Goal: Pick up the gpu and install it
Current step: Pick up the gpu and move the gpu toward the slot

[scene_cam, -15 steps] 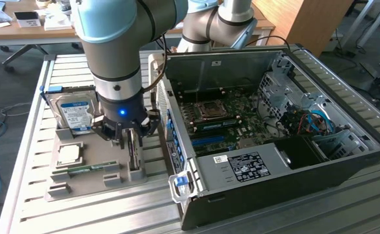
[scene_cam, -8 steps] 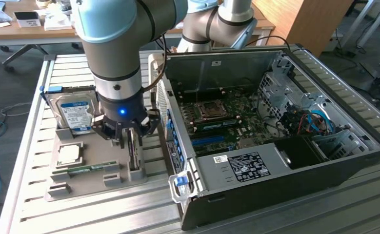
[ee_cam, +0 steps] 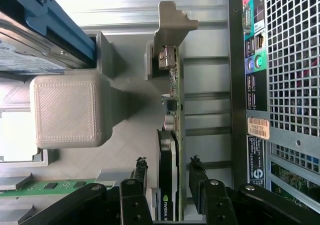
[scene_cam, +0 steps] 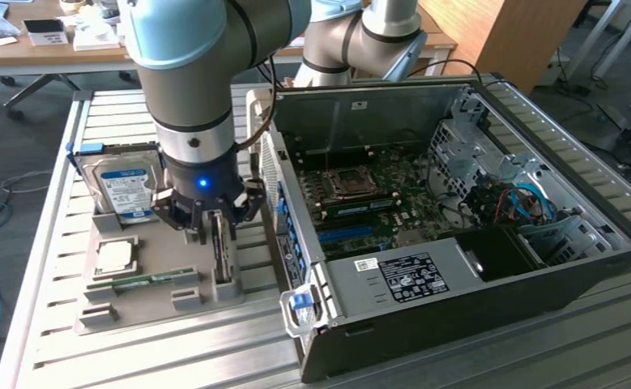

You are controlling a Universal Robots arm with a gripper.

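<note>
In the exterior view the gripper (scene_cam: 215, 235) is seen left of centre, low over a grey holder (scene_cam: 147, 306) that lies on the slatted metal desk (scene_cam: 424, 365). The gpu (scene_cam: 222, 258) is found in this holder, set on its edge in a narrow slot, just beside the open computer case (scene_cam: 402, 97), which takes the exterior view's right half.

In the wrist view the gripper (ee_cam: 168, 162) is placed astride the gpu (ee_cam: 172, 135). One of the black fingers (ee_cam: 141, 177) is seen on the side of the card's black face and the other on the side of its green board. The gripper is spread: a thin gap can be seen between each finger and the card, so the card is not pinched. The silver bracket end of the card is held in the raised end of the holder (ee_cam: 135, 135), away from the fingers.

On the holder more parts are kept. A hard drive (scene_cam: 121, 190) with a blue label is seen at the exterior view's left of the gripper, a square processor chip (scene_cam: 115, 255) lower in the frame, and a green memory stick (scene_cam: 142, 281) under that. In the wrist view the hard drive (ee_cam: 25, 60), the memory stick (ee_cam: 45, 187) and the perforated back of the case (ee_cam: 290, 60) are also seen
</note>
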